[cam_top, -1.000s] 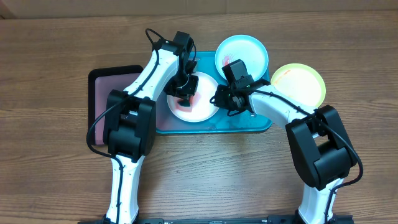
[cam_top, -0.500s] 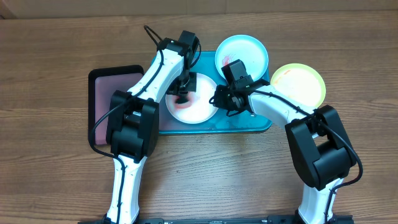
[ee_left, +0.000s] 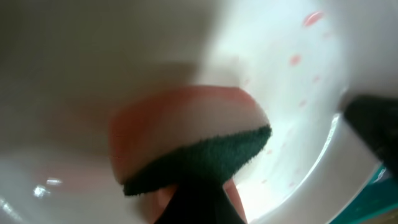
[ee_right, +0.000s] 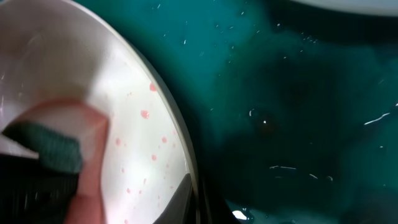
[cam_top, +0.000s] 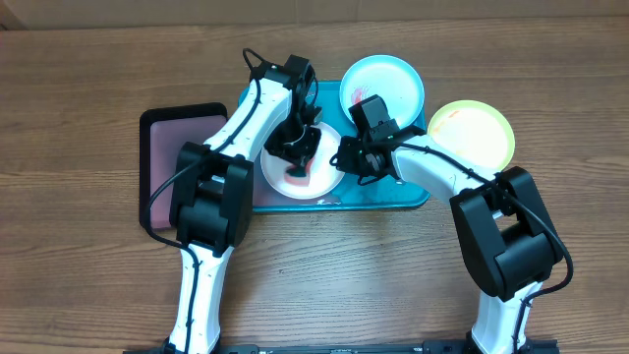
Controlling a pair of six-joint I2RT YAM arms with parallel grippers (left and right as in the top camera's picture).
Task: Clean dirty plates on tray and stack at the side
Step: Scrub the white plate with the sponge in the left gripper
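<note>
A: State the left pincer (cam_top: 300,159) condition.

B: Clamped on a sponge (ee_left: 193,149), pink with a dark green scouring face. The sponge presses into the white plate (cam_top: 280,177), which lies on the tray (cam_top: 388,197), at its left half. The left wrist view shows red specks (ee_left: 295,60) on the plate wall beside the sponge and a pink film under it.

A: And the right pincer (cam_top: 343,157)?

B: It sits at the right rim of the white plate. The right wrist view shows a dark finger (ee_right: 186,199) against the rim edge. Judged to be bracing the plate, with its fingers shut on the rim.

A: Locate the other plates.

B: The blue plate (cam_top: 398,84) lies at the tray's far right corner, partly over the rim, with a red smear at its left side. The green plate (cam_top: 482,133) lies on the counter (cam_top: 88,275) just right of the tray, with a faint red streak at its upper left.

A: Progress?

B: Early, by estimate. The white plate is mid-scrub and not yet clean. The blue and green plates both show residue. No stack exists at the side. Remaining: finish the white plate, scrub the other two, stack all three. A black tray (cam_top: 157,123) lies to the left, partly under the left arm.
</note>
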